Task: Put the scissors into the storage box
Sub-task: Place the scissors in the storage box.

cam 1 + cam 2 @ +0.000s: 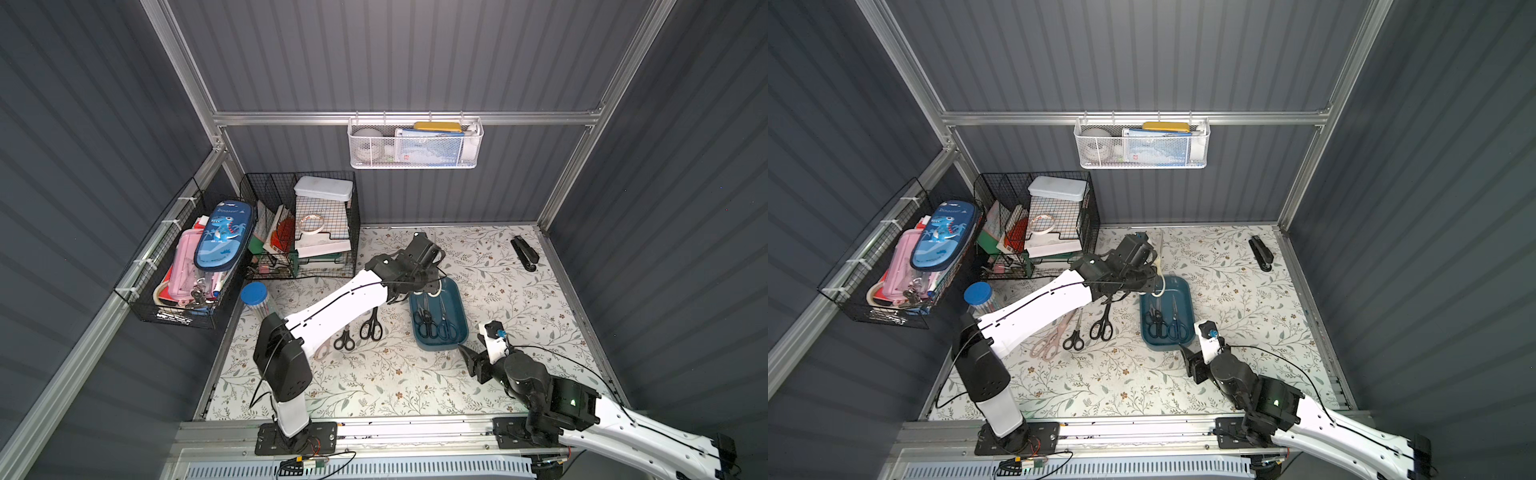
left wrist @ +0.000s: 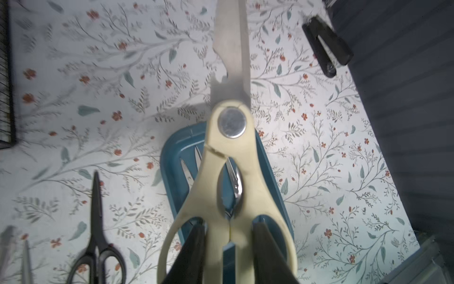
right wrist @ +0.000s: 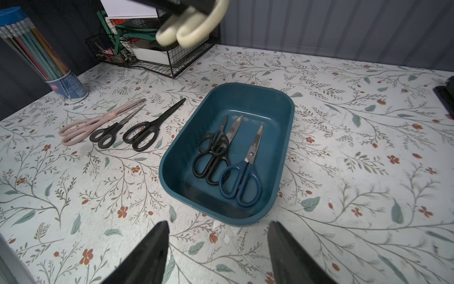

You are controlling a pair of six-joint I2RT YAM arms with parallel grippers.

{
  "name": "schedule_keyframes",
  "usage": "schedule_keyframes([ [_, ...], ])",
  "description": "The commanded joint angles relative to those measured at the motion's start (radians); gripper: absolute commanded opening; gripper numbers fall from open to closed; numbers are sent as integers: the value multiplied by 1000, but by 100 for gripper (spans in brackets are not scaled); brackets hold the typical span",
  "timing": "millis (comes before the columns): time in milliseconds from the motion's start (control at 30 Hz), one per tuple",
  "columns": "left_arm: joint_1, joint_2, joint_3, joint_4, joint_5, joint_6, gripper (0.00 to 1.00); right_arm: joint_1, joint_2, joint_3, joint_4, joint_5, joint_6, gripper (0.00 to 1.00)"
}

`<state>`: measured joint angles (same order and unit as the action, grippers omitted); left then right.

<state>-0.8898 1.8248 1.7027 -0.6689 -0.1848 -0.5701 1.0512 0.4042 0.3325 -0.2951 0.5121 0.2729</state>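
Cream kitchen shears (image 2: 231,152) hang above the far end of the teal storage box (image 3: 172,157), blades pointing away from it. My left gripper (image 2: 229,226) is shut on them, one finger through each handle loop. In both top views the shears' loops (image 1: 1160,276) show over the box rim (image 1: 461,307). Inside the box lie two black pairs (image 3: 211,157) and a blue-handled pair (image 3: 245,172). On the table beside it lie a pink pair (image 3: 98,123), a small black pair (image 3: 110,135) and a larger black pair (image 3: 149,127). My right gripper (image 3: 218,223) stands open and empty just off the box's near end.
A black stapler (image 1: 524,252) lies at the back right. A blue-capped tube of pencils (image 1: 254,296) stands at the left. Black wire baskets (image 1: 303,224) fill the back left corner, another (image 1: 178,266) hangs on the left wall, and a white mesh basket (image 1: 415,143) hangs on the rear wall.
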Motion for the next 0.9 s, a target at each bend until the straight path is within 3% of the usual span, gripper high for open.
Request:
schedule_keyframes([
  [0,-15,48,17,18,84,-70,0,5,-10,-12,-27,54,19,68],
  [200,-38,117,-4,32,132,-135,0,7,7,-9,-20,47,15,68],
  [367,-47,95,-74,102,135,-171,0,6,15,-9,-19,44,15,69],
  [600,-49,62,-104,182,111,-111,0,9,19,-9,-13,45,14,69],
  [700,-47,102,-57,167,142,-61,15,9,19,-9,-12,40,13,69],
  [800,-47,176,54,85,78,-10,32,9,18,-9,-13,45,13,69],
  [867,-46,228,124,60,69,25,48,10,19,-9,-13,41,12,69],
])
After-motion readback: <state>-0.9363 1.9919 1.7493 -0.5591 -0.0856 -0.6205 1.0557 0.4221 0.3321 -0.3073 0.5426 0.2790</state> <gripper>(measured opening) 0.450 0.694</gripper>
